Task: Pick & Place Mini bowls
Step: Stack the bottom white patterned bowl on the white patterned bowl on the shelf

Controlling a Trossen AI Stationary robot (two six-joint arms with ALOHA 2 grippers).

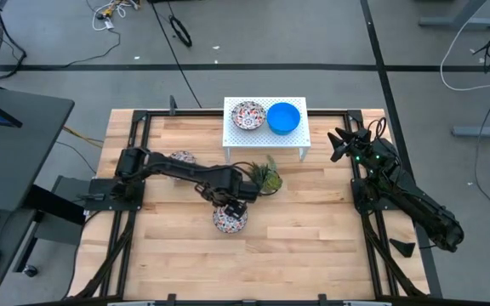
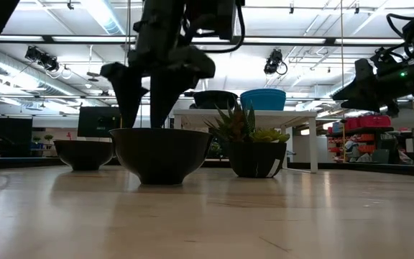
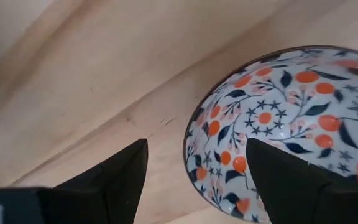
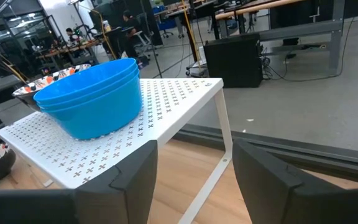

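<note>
A floral mini bowl (image 1: 229, 220) (image 3: 278, 118) stands upright on the wooden table near its middle. My left gripper (image 1: 228, 209) (image 3: 197, 143) points down over this bowl's rim, open: one finger is outside the bowl and the other over its inside (image 2: 148, 119). No touch shows. A second floral bowl (image 1: 181, 159) (image 2: 83, 153) sits on the table, partly under the left arm. On the white shelf (image 1: 265, 136) at the far side rest a floral bowl (image 1: 246, 116) and stacked blue bowls (image 1: 283, 117) (image 4: 92, 99). My right gripper (image 1: 339, 143) (image 4: 194, 146) waits open, right of the shelf.
A small potted green plant (image 1: 266, 176) (image 2: 254, 147) stands just right of the left gripper, between the bowl and the shelf. The shelf stands on thin white legs (image 4: 224, 149). Bare wood lies toward the near edge (image 1: 296, 255). A black frame (image 1: 134, 115) borders the table.
</note>
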